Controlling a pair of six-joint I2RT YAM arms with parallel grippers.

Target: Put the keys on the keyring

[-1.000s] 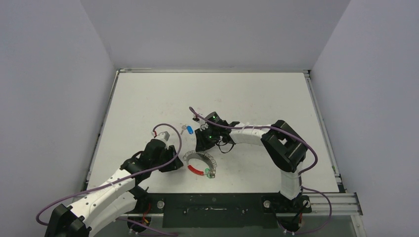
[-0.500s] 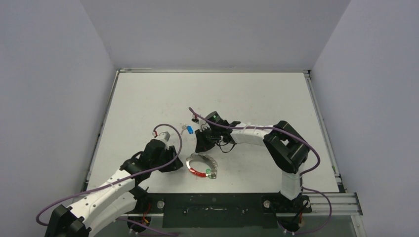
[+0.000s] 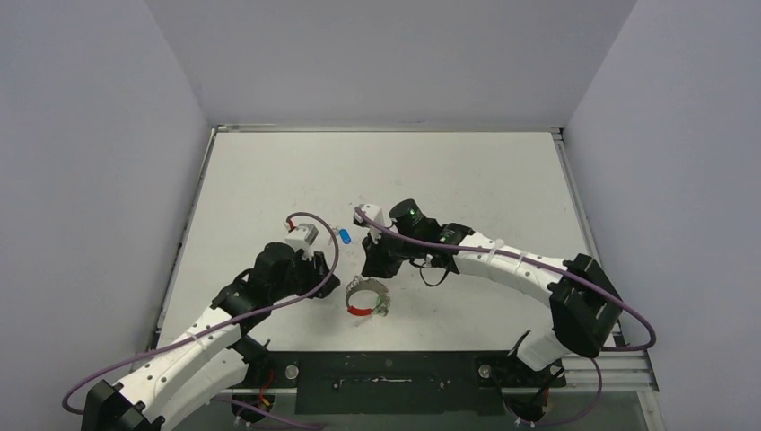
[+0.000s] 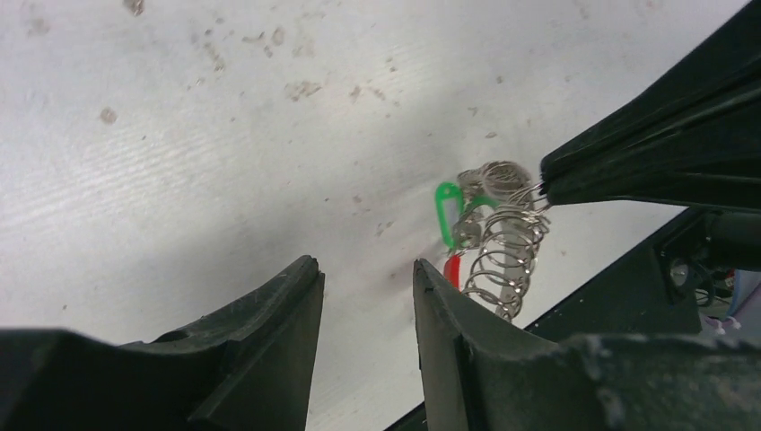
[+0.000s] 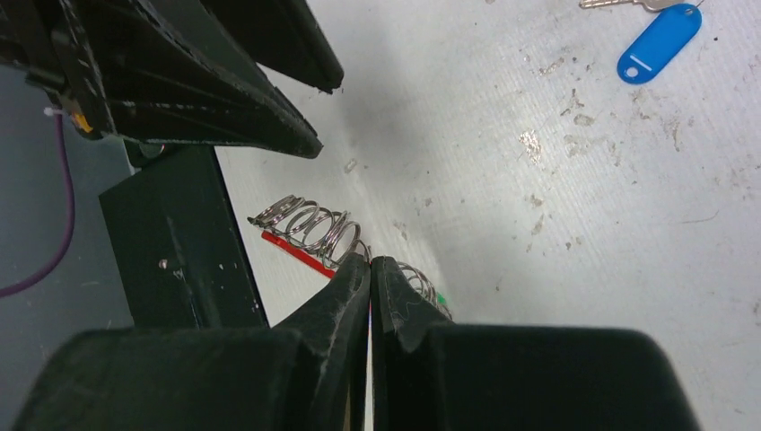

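Top external: right arm (image 3: pixel 502 257) outstretched to keyring (image 3: pixel 359 311)

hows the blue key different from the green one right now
Colour: the blue key has a blue plastic head, the green key a green one.
Place: the blue key lies loose on the table, apart from the keyring; the green key sits against the keyring's coil, seemingly threaded on, near where the right claw pinches the coil.
Both are small, with plastic heads.
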